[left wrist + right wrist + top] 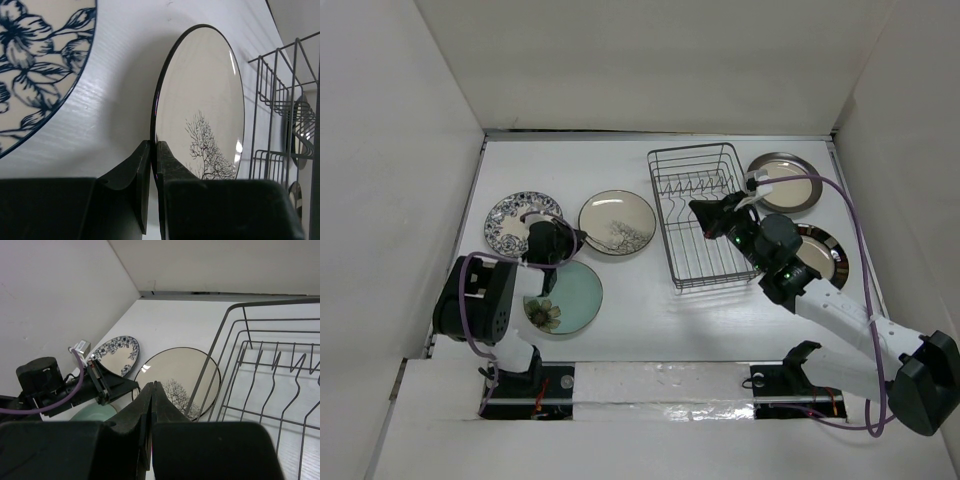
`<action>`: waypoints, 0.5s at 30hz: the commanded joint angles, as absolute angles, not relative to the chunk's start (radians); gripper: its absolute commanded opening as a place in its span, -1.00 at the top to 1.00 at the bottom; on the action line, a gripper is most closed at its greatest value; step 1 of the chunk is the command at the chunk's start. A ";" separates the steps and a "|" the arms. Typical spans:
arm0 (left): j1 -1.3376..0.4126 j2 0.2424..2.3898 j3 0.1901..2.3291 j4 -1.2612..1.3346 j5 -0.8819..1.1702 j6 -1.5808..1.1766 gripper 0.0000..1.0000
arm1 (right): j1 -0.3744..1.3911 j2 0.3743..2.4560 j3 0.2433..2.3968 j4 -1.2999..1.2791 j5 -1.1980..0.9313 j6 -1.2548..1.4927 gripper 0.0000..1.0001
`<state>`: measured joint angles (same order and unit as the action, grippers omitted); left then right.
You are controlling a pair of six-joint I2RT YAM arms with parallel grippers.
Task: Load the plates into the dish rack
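My left gripper point(154, 150) point(576, 238) is shut on the near-left rim of the cream plate with the dark tree print point(200, 95) point(617, 222) point(175, 372). Whether that plate is off the table I cannot tell. The black-and-white patterned plate point(520, 222) point(35, 65) lies left of it, and the pale green flower plate point(565, 297) lies nearer. The grey wire dish rack point(663, 215) point(270, 375) point(280, 100) holds no plates. My right gripper point(700, 212) point(152, 387) hangs shut and empty over the rack's left side. Two beige dark-rimmed plates point(783, 183) point(820, 255) lie right of the rack.
White walls close in the table on the left, back and right. The right arm stretches across the rack's near-right corner and partly covers the nearer beige plate. The left arm's base stands beside the green plate.
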<state>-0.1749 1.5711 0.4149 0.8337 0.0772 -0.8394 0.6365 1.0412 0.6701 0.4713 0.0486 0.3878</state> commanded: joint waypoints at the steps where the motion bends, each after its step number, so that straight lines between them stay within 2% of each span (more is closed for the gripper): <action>1: -0.176 1.580 0.477 0.851 0.143 -0.816 0.98 | 0.644 1.039 0.686 0.505 0.071 0.367 0.97; 2: -0.176 1.588 0.514 0.827 0.150 -0.810 0.91 | 0.644 1.039 0.686 0.505 0.071 0.368 0.97; 3: -0.176 1.607 0.534 0.768 0.161 -0.795 0.74 | 0.644 1.037 0.684 0.506 0.072 0.368 0.97; 7: -0.176 1.650 0.601 0.704 0.193 -0.792 0.47 | 0.644 1.039 0.684 0.506 0.071 0.370 0.97; 15: -0.186 1.759 0.686 0.612 0.293 -0.807 0.39 | 0.635 1.012 0.677 0.503 0.077 0.374 0.97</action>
